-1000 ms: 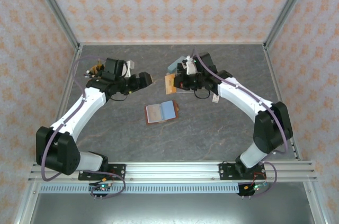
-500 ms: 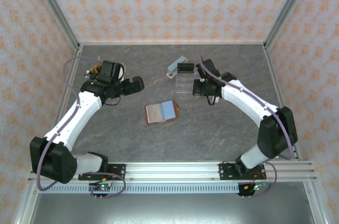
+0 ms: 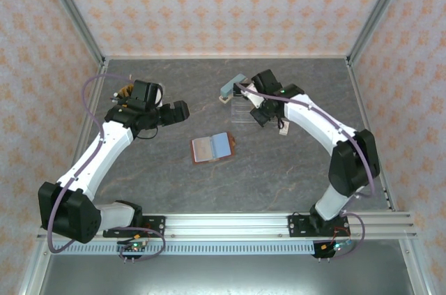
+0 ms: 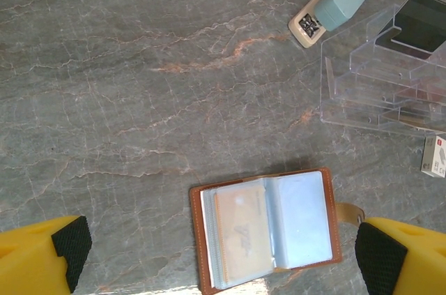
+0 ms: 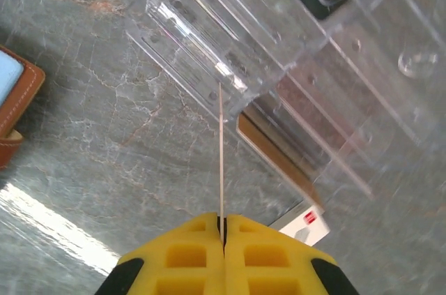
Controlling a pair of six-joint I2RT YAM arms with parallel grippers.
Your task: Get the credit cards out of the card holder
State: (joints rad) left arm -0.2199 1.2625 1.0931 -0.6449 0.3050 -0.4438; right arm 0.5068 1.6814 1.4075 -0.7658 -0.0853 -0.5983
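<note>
Right gripper [image 5: 223,225]: yellow fingers pinched shut on a thin card [image 5: 221,148]. We see it edge-on, a pale line running from the fingertips to the clear acrylic organiser [image 5: 279,51]. We judge it is held on edge so it can slide into one of the organiser's slots. Its colour cannot be told from the edge. A stowed tan card [image 5: 275,155] lies low in the organiser, and a small white tag [image 5: 306,225] sits just beside it.

Left gripper [image 3: 178,110]: it hangs over the left of the table [image 4: 139,65], black pads [image 4: 72,243] spread wide with nothing between them. We judge it is parked there to leave the right arm room, while its camera looks down on the wallet.

Card holder [image 4: 268,229]: it lies open and flat at mid-table, nearer than the organiser and apart from both grippers. It has a reddish-brown leather rim and pale blue plastic sleeves. The left page shows a sleeved card [image 4: 240,229], tan-faced; the right page reads bluish. By our judgement at least one card is not yet out.
</note>
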